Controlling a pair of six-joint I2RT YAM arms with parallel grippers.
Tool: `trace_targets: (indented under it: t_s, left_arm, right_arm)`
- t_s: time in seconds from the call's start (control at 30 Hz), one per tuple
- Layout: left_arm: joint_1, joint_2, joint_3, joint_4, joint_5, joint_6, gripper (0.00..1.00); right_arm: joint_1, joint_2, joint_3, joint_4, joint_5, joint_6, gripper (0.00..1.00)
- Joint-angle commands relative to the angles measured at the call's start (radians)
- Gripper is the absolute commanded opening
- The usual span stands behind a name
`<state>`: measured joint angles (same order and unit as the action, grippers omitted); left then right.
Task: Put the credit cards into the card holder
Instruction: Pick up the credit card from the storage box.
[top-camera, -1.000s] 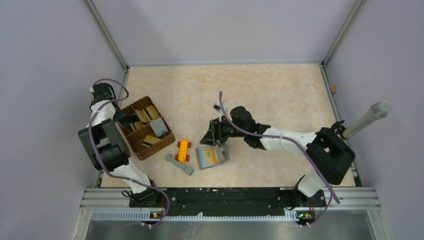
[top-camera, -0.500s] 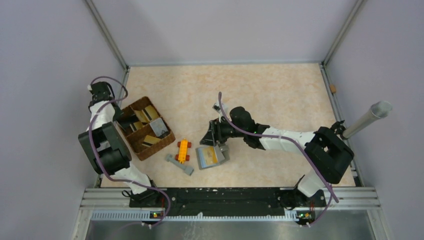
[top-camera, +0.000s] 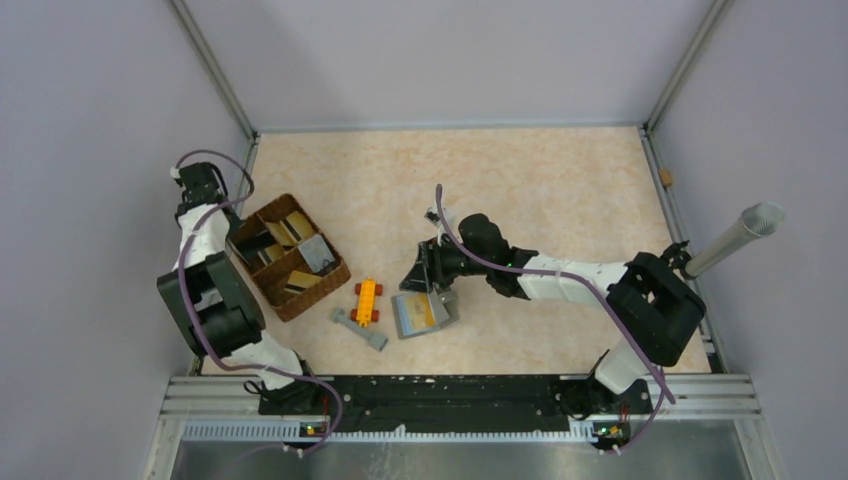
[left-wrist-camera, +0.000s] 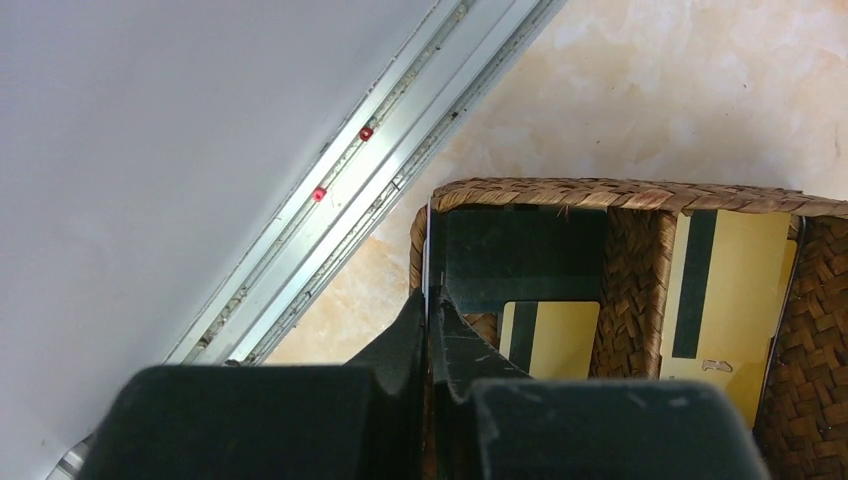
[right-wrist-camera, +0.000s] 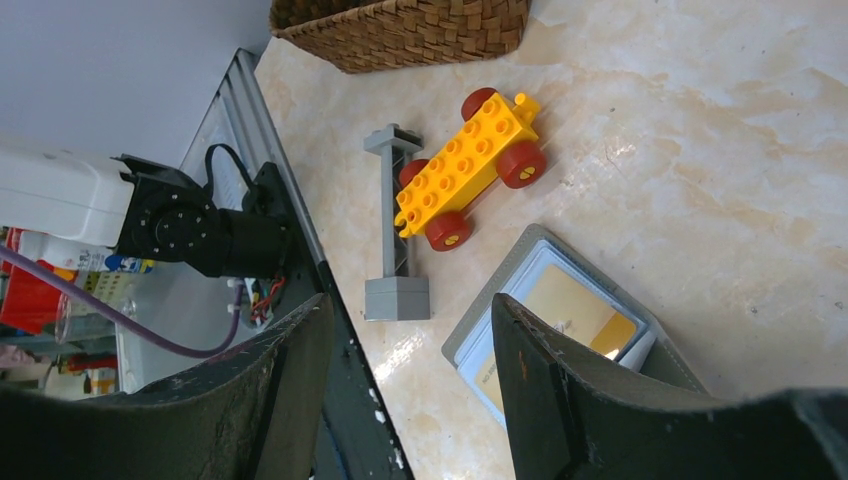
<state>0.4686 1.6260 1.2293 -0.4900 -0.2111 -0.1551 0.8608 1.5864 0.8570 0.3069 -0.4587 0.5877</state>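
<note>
Left gripper (left-wrist-camera: 428, 300) is pulling back a little, fingers pressed together. It seems to be pinching a thin card (left-wrist-camera: 428, 230) by its edge to lift it from the basket (left-wrist-camera: 600, 190). More cards (left-wrist-camera: 725, 280) are lying inside. Right gripper (right-wrist-camera: 410, 310) is waiting, spread wide, over the open holder (right-wrist-camera: 480, 345), which is keeping a gold card (right-wrist-camera: 580, 310).

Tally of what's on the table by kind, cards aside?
Tray: 1
Card holder: 1
Toy car: 1
Grey strut: 1
Total: 4
</note>
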Motion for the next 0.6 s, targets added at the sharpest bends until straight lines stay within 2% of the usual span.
trace_targets:
  t_s: [0.0, 0.37, 0.57]
  left_arm:
    - [0.007, -0.077, -0.016, 0.062, -0.045, 0.0, 0.0]
    - [0.007, -0.214, -0.072, 0.141, -0.036, -0.011, 0.0]
    - [0.006, -0.31, -0.104, 0.168, 0.019, -0.019, 0.0]
  right_arm:
    - [-0.009, 0.003, -0.001, 0.045, -0.015, -0.002, 0.58]
    - [-0.009, 0.004, -0.003, 0.047, -0.016, -0.001, 0.58]
    - [-0.015, -0.005, -0.007, 0.051, -0.016, 0.004, 0.58]
